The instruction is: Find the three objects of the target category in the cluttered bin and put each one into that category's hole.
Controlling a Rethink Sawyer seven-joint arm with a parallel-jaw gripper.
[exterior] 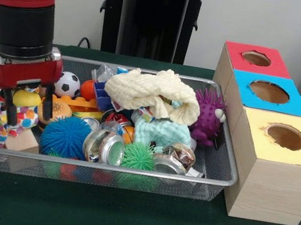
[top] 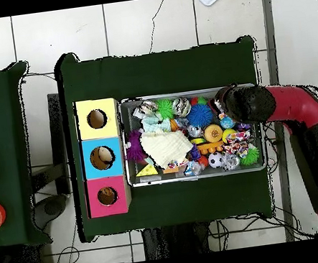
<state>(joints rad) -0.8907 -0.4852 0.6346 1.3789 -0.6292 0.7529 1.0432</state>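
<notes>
My gripper [exterior: 28,108] hangs low over the left end of the wire mesh bin [exterior: 228,163], open. Its two black fingers [exterior: 8,107] stand either side of a yellow ball [exterior: 27,97] and a polka-dot cloth toy [exterior: 22,118]; contact cannot be told. Around them lie a soccer ball [exterior: 67,84], a burger toy [exterior: 58,111], a blue spiky ball [exterior: 65,136] and a wooden block [exterior: 22,140]. From overhead, the arm [top: 249,104] covers the gripper at the bin's [top: 197,177] right end. Three wooden boxes carry a red hole [exterior: 256,58], a blue hole [exterior: 269,92] and a yellow hole [exterior: 287,137].
A cream knitted cloth [exterior: 154,93] is heaped mid-bin over a mint cloth [exterior: 161,132]. A purple spiky toy [exterior: 207,116] stands at the right end, a green spiky ball [exterior: 138,157] and crushed cans [exterior: 104,146] at the front. The boxes [top: 102,158] adjoin the bin.
</notes>
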